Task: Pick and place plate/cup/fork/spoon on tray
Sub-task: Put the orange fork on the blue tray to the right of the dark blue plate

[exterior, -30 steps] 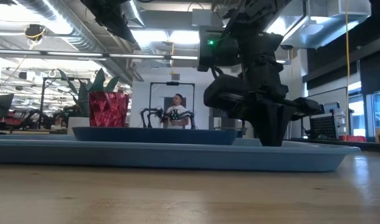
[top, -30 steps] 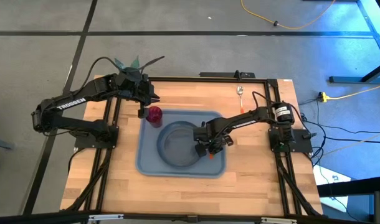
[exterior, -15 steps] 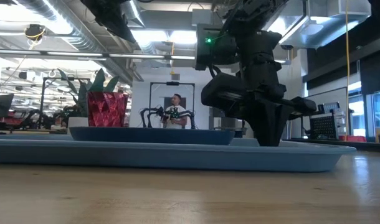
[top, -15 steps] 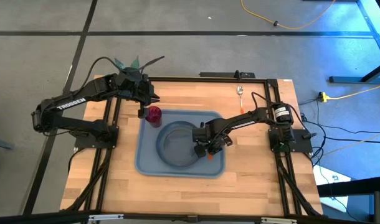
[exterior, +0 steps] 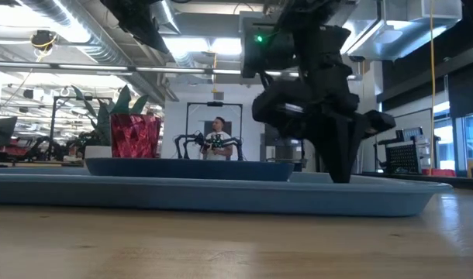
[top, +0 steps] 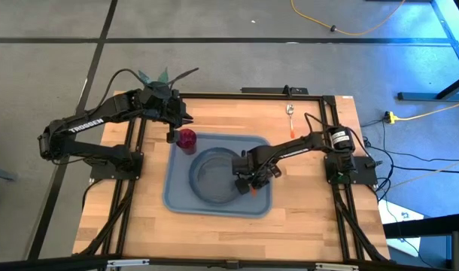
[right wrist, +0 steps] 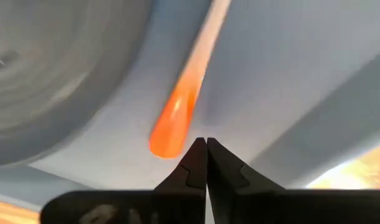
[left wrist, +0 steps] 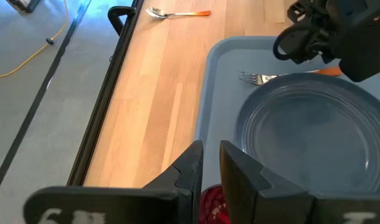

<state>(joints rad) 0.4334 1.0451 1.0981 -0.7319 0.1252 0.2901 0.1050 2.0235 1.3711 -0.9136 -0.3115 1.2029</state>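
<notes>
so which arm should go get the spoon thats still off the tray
The right. The spoon lies on the bare table at the far right, near the right arm's base. The right gripper is shut and empty beside the fork; the left gripper hovers by the cup.

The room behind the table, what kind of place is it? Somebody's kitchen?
Probably not a kitchen: it looks like a robot lab or workshop. Bare pipes and strip lights run overhead, another robot arm rig stands by a person, and cables trail over the grey floor.
</notes>
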